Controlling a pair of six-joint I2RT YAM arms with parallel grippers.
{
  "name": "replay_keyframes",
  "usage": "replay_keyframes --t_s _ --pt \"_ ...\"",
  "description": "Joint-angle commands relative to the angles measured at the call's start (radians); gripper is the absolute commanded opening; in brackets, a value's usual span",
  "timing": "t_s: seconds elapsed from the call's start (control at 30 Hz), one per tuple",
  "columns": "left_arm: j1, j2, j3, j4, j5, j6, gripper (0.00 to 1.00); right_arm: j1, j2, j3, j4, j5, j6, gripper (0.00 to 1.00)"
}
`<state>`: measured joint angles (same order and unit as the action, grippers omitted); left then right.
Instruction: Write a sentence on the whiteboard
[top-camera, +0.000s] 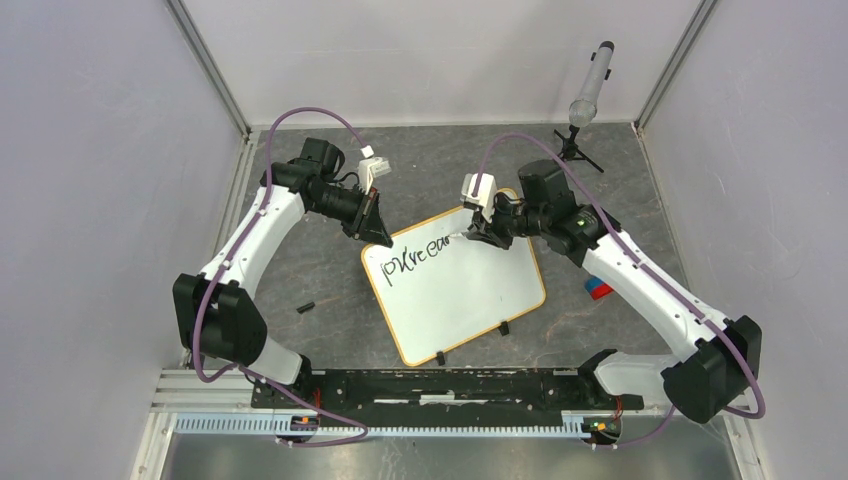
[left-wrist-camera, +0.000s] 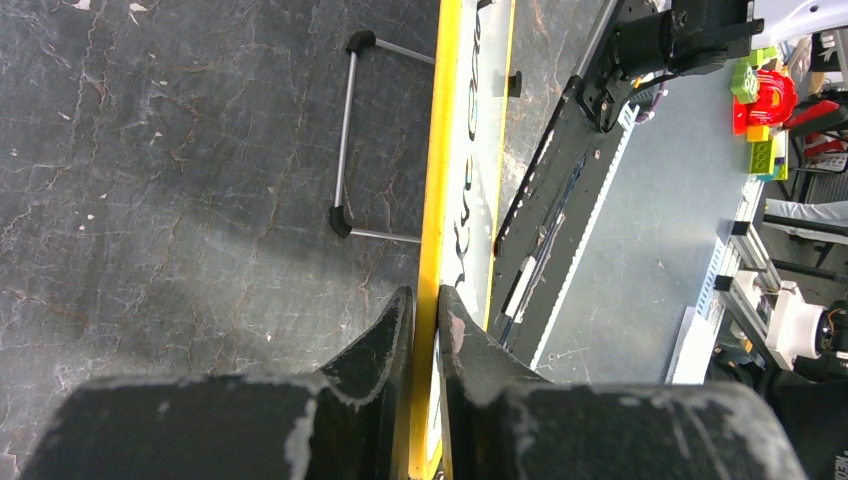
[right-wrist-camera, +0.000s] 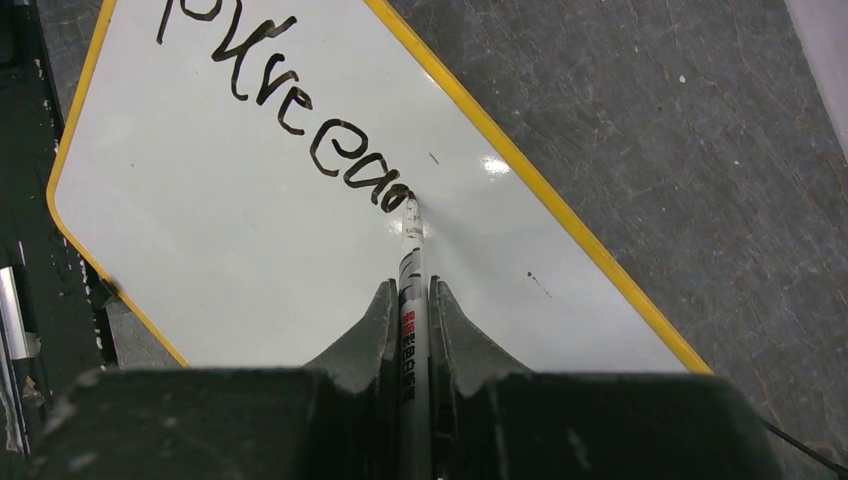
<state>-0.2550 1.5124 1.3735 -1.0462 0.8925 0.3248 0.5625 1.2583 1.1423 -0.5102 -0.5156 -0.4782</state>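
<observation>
Against the whiteboard (right-wrist-camera: 250, 260), nearly closed right jaws press a marker (right-wrist-camera: 411, 255).

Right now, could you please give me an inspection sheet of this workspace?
Surface: table, dark grey, stone-look, scuffed.
Job's things: whiteboard with a yellow frame stands tilted on it; one line of black writing near its far edge; marker tip touches the board at the last letter.
Clutter: small black piece left of the board; red and blue block beside the right arm; tripod stand with a cylinder, far right.
Tools: left tool shut on the whiteboard frame; right tool shut on the marker.
Cables: purple cables loop along both arms.
Surroundings: pale walls on three sides.
</observation>
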Motion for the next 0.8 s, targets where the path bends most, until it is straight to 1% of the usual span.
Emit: replay_keyframes --t_s 0.0,0.17,0.77 --pt "-0.007 -0.013 0.013 -0.017 -0.011 0.038 0.02 -0.008 -0.026 0.048 -0.011 -0.013 -0.016 0.0" --pt "-0.007 -0.011 0.016 -0.017 -0.007 0.035 0.02 -0.009 -0.04 0.056 -0.028 -0.012 -0.019 0.0" --pt "-0.007 -0.015 0.013 -0.016 -0.008 0.042 0.02 -0.009 -0.004 0.029 0.014 0.041 -0.027 0.0"
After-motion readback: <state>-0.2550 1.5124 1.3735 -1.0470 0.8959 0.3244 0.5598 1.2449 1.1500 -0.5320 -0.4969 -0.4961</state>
